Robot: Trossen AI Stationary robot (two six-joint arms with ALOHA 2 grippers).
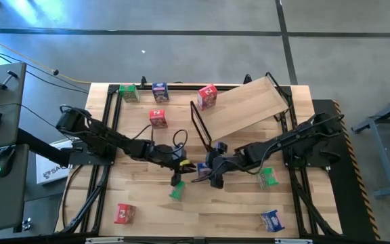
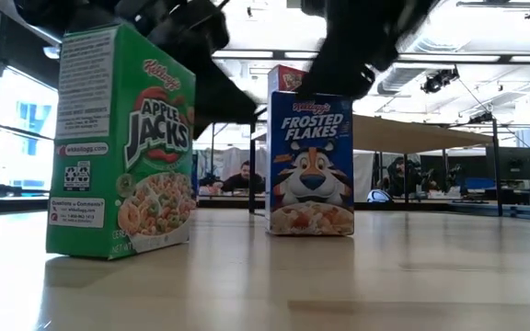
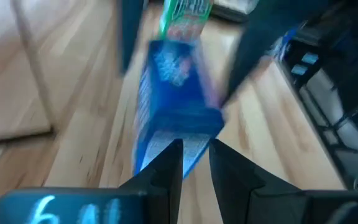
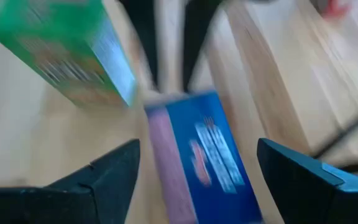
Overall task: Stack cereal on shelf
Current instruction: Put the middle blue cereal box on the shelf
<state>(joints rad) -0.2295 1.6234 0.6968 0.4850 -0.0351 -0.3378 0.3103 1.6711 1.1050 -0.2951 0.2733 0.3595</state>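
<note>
A blue cereal box (image 1: 202, 169) stands upright on the table's middle, between my two grippers. My left gripper (image 1: 183, 165) comes at it from the left, its fingers nearly together at the box's near edge (image 3: 195, 163). My right gripper (image 4: 197, 152) comes from the right and hangs open above the blue box (image 4: 210, 155), one finger on either side, touching nothing. A green cereal box (image 1: 177, 192) stands just nearer the front edge. The shelf (image 1: 246, 107), a tilted plywood board on a black frame, lies at the back. My left gripper is beside the blue box's edge nearest it (image 3: 180, 146), with nothing between its two fingers. It comes from the table's left, slanting a little downward. The box (image 2: 311, 165) stands upright with its base on the table.
Other cereal boxes stand about: green (image 1: 128, 93), blue (image 1: 160, 91) and red (image 1: 207, 96) along the far edge, red (image 1: 158, 118) mid-left, red (image 1: 124, 213) near left, green (image 1: 268, 177) and blue (image 1: 271, 219) near right. The shelf's black frame (image 1: 198, 122) rises behind the grippers.
</note>
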